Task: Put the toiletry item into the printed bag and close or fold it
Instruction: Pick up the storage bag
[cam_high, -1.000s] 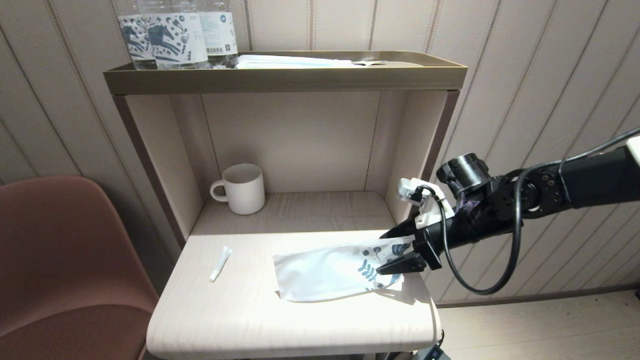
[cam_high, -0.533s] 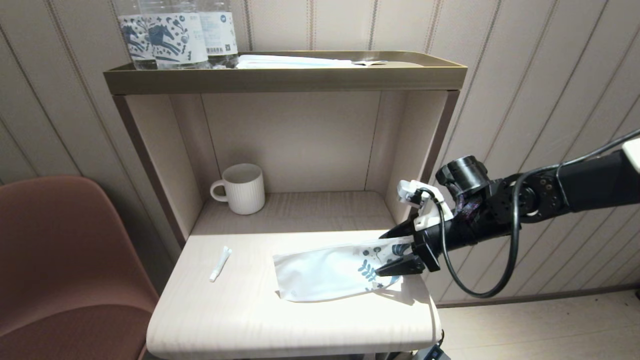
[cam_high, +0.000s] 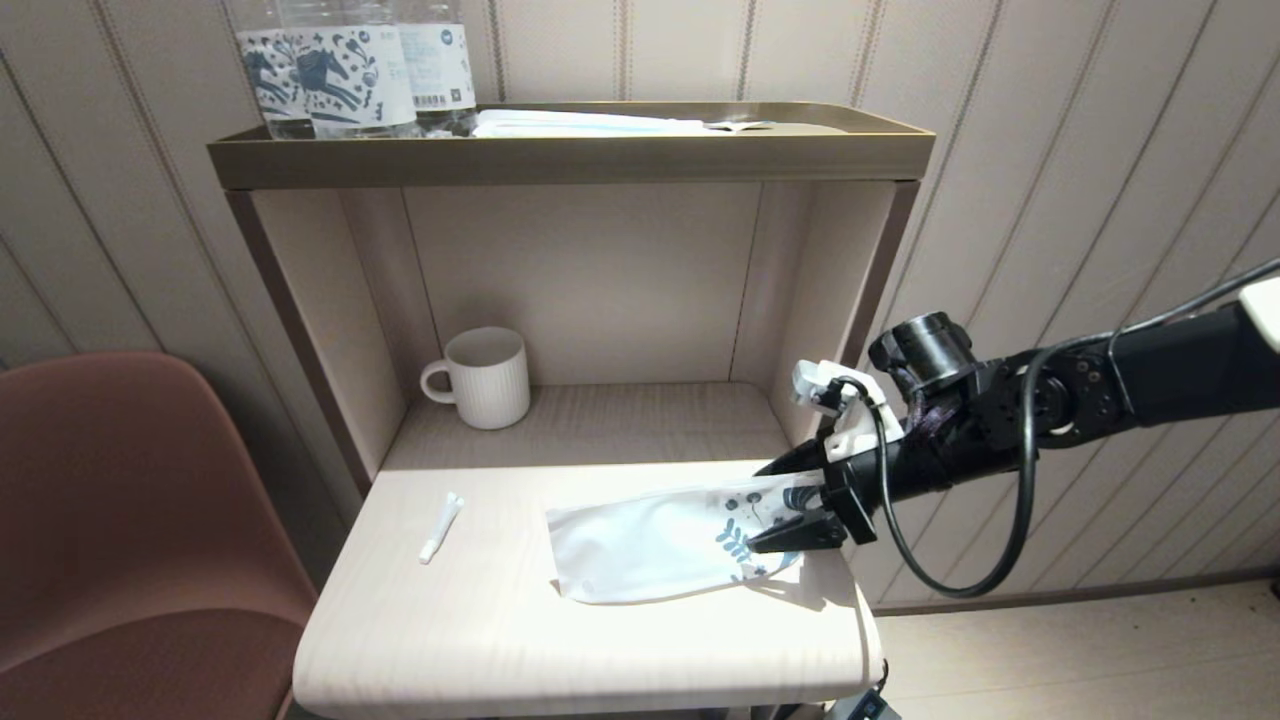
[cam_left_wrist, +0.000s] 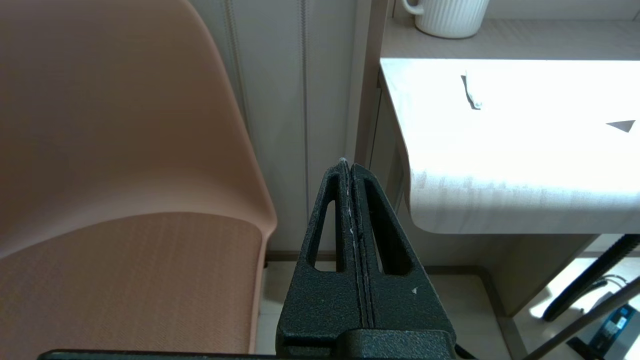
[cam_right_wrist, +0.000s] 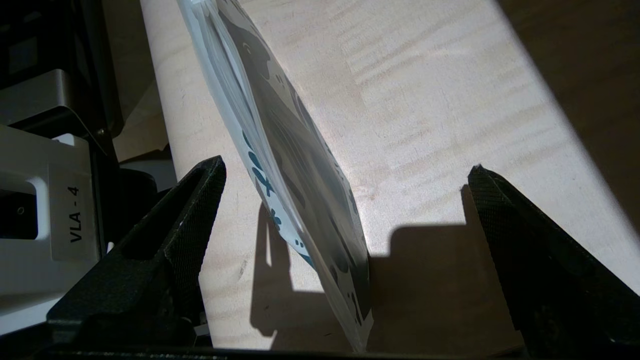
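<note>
The right hand (cam_high: 785, 502) sat at the lower right of the head view, over the right edge of the table (cam_high: 500, 640), reaching in from the right. Its fingers were spread wide, one above and one below the printed end of the bag (cam_high: 660, 545). In the right wrist view the bag (cam_right_wrist: 295, 165) stood between the two black fingers (cam_right_wrist: 185, 235), nearer one of them, and no contact with either showed. The bag lay on the table in the lower middle of the head view, with its blue leaf print at the right end, which was raised off the table toward the hand.

The small white stick packet (cam_high: 440, 527) lay on the table at the lower left of centre, well apart from the bag and outside it. It also showed in the upper right of the left wrist view (cam_left_wrist: 471, 95).

The left hand (cam_left_wrist: 350, 172) was seen only in its own wrist view, its fingers pressed together on nothing, hanging low between the brown chair (cam_left_wrist: 115, 150) and the table's edge (cam_left_wrist: 500, 210).

A white ribbed mug (cam_high: 483, 378) stood on the shelf behind the table, in the left corner. Printed water bottles (cam_high: 350, 65) and a folded white item (cam_high: 590, 123) rested on the top tray (cam_high: 570, 160).
</note>
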